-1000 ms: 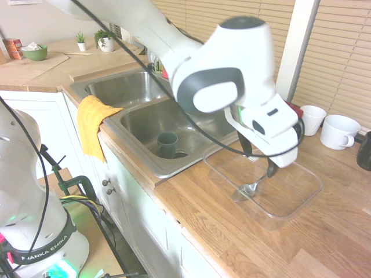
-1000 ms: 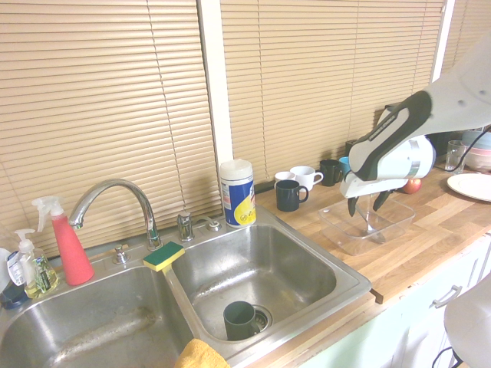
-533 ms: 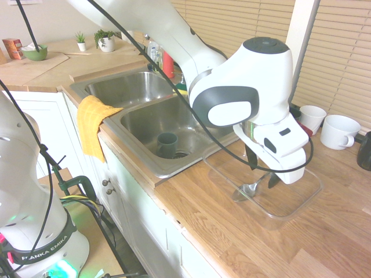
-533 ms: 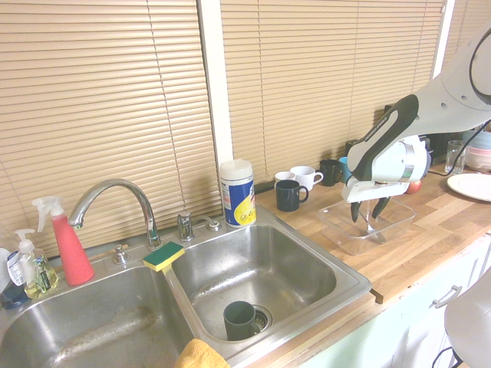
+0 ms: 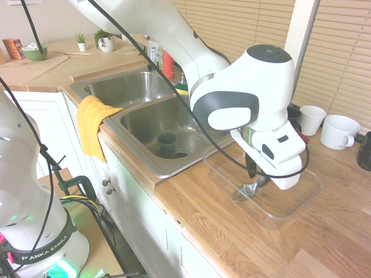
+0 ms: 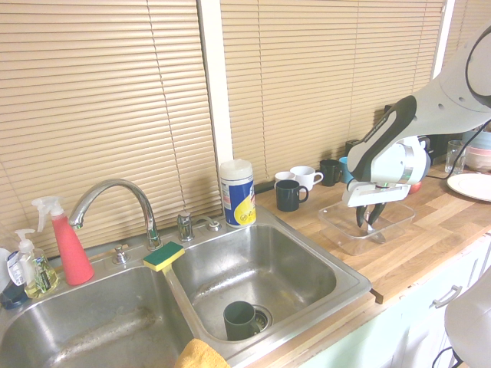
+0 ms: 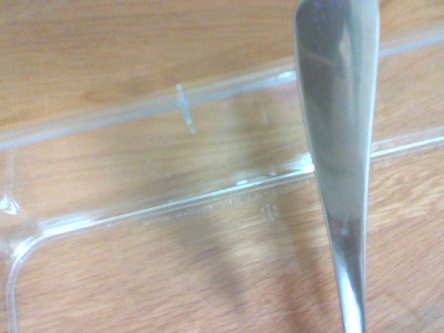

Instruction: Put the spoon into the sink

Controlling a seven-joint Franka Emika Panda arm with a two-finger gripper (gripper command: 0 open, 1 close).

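First exterior view, lower right: our fingers [image 5: 257, 176] stand a little apart about the spoon [image 5: 248, 190] at the dish [image 5: 284, 218]; we judge grasping is in hand. Next we'd firm up, lift clear, and carry it to the sink [image 5: 148, 123], upper left, whose nearer basin holds a mug [image 5: 167, 145].

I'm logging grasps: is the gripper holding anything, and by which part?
It can't be told; the gripper is closing at the spoon, grip unconfirmed.
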